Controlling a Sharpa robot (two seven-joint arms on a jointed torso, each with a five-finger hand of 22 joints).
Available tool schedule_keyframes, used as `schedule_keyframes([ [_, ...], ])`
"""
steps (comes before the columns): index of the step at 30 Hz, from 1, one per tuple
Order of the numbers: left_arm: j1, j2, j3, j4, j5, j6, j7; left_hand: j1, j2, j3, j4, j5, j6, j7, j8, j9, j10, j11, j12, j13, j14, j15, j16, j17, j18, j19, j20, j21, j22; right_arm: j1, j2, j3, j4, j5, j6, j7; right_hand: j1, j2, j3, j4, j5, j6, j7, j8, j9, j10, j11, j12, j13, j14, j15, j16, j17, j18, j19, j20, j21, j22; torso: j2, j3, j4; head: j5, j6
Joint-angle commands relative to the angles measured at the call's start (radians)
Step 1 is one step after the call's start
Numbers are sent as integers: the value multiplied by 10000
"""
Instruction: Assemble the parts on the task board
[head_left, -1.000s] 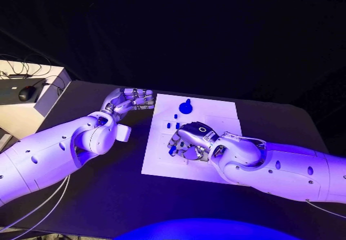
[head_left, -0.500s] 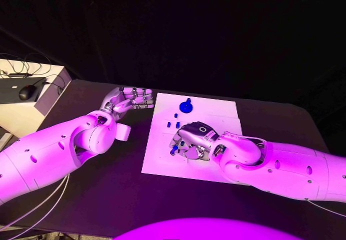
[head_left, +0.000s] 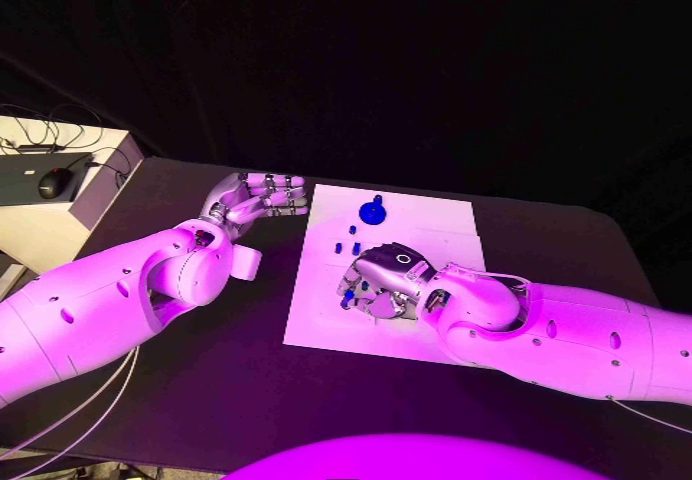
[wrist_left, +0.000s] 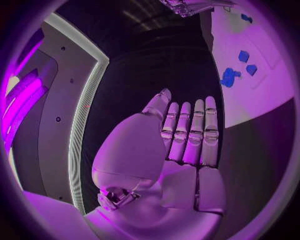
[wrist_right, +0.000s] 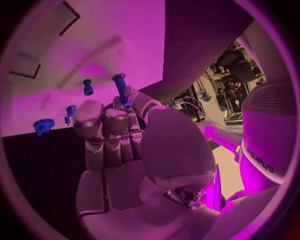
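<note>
Task board (head_left: 433, 225), the white plate, lies flat in the middle of the black table (head_left: 577, 240); in the head view a blue gear-shaped part (head_left: 372, 212) sits near the board's far edge, with small blue pegs (head_left: 351, 232) just nearer the robot; the right hand (head_left: 381, 285) rests over the board's middle, knuckles up, and the head view shows a blue part at its fingertips; the right wrist view shows this hand's (wrist_right: 115, 140) fingers curled, pinching a slim blue pin (wrist_right: 120, 87) between thumb and fingertips, the pin's flanged end raised above the board's surface (wrist_right: 125, 35); this view also shows a loose peg (wrist_right: 87, 87) and the gear (wrist_right: 44, 125) on the board; the left hand (head_left: 267, 197) lies off the board, just beside its far left corner; the left wrist view shows its (wrist_left: 187, 135) fingers straight and pressed side by side, holding nothing, with the gear (wrist_left: 229, 76) and two small parts (wrist_left: 247, 62) beyond on the board (wrist_left: 262, 95).
</note>
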Motion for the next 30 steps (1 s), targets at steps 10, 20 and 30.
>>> schedule_keyframes([
  [10, -2, 3, 8, 37, 13, 106, 85, -44, -17, 57, -20, 23, 5, 59, -21, -14, 80, 8, -13, -11, 33, -27, -18, -4, 167, 44, -6, 25, -5, -83, 59, -81, -137, -137, 594, -127, 265, 427, 38, -37, 47, 2, 78, 34, 2, 222, -152, 59, 15, -42, 6, -132, -106, 222, 649, -26, -178, 873, -2, 3, -1, 2, -41],
  [20, -2, 16, 8, 29, 13, 109, 81, -44, -17, 57, -20, 23, 5, 59, -21, -14, 80, 8, -13, -11, 33, -27, -18, -4, 167, 44, -6, 25, -5, -97, 37, -92, -112, -155, 648, -134, 271, 430, 40, -47, 47, 7, 78, 37, 1, 226, -153, 61, 16, -36, 5, -129, -106, 222, 651, -24, -175, 875, -3, 6, 0, 20, -41],
  [30, -2, 28, 8, 9, 13, 120, 78, -44, -17, 57, -20, 23, 5, 59, -21, -14, 80, 8, -13, -11, 33, -27, -18, -4, 167, 44, -6, 25, -5, -120, -59, -95, 40, -148, 519, -31, 258, 449, 47, -81, 34, 32, 70, 38, 1, 248, -160, 60, 15, -21, 0, -75, -74, 216, 657, -27, -142, 895, -2, 9, -3, 15, -32],
])
